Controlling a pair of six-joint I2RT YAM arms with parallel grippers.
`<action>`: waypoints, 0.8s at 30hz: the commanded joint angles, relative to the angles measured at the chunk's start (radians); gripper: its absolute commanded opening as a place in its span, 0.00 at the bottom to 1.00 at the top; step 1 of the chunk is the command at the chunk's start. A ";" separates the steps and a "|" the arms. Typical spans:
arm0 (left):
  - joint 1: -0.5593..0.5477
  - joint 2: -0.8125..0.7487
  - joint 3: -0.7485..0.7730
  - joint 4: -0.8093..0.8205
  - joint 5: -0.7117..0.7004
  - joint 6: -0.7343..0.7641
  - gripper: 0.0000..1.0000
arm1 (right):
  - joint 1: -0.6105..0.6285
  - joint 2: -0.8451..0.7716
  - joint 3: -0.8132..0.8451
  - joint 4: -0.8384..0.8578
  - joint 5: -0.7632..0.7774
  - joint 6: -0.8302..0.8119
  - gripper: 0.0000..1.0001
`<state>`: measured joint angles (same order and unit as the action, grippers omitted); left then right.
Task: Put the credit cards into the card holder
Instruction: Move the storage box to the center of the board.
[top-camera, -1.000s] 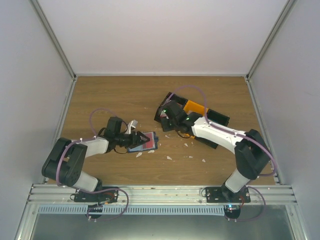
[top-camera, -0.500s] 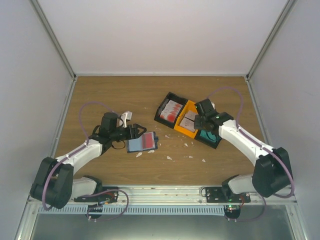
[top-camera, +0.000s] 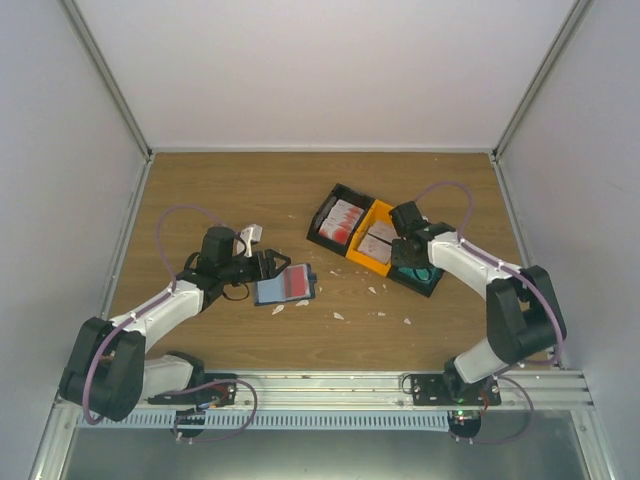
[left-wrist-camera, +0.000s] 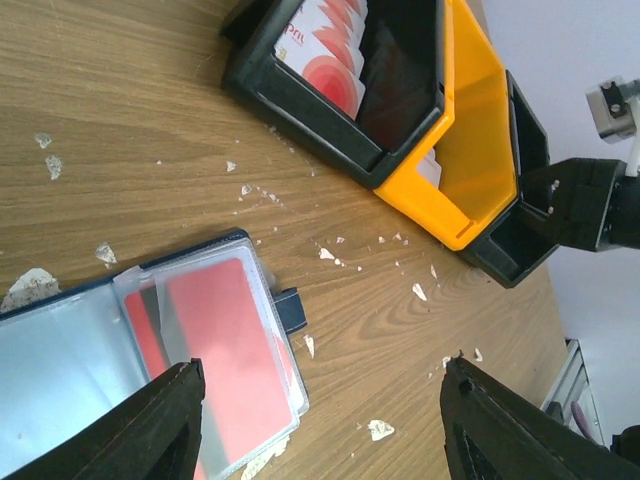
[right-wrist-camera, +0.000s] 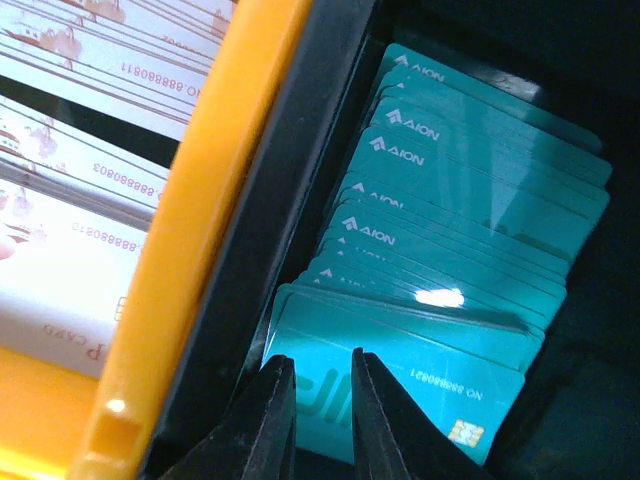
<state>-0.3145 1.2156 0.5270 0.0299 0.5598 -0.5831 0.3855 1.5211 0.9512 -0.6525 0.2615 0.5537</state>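
Right end effector sits down in one end compartment of the black-and-orange plastic tray. Its two fingers are drawn close, with only a narrow slit between them, over the front card of a leaning stack of glossy teal plastic cards. We cannot tell whether it has hold of one. Our left end effector is spread wide and holds nothing, poised just over the open dark navy folding card holder. That holder lies flat on the surface with a red card already behind its clear sleeve. Red-and-white printed credit cards stand in the tray's other end compartment, and pale ones in the orange middle one.

We judge the cards light, stiff and slick. They are packed tight, so one is best pinched at its exposed upper edge, across both faces. The holder looks light and floppy, and it will likely slide unless pinned.

Torn white scraps litter the brown wood-grain surface. Plain white walls enclose it, and a metal rail runs along the near edge.
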 joint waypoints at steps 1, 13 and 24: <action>-0.003 -0.026 -0.018 0.008 -0.007 0.023 0.66 | -0.008 0.048 0.041 0.103 -0.063 -0.053 0.19; -0.004 -0.047 -0.045 0.031 0.009 -0.003 0.66 | 0.019 0.098 0.070 0.254 -0.270 -0.125 0.21; -0.024 -0.006 -0.030 0.115 0.087 -0.056 0.67 | 0.037 0.206 0.187 0.296 -0.322 -0.197 0.21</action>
<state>-0.3180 1.1904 0.4915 0.0502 0.5907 -0.6075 0.4103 1.6886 1.0760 -0.4236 -0.0322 0.4034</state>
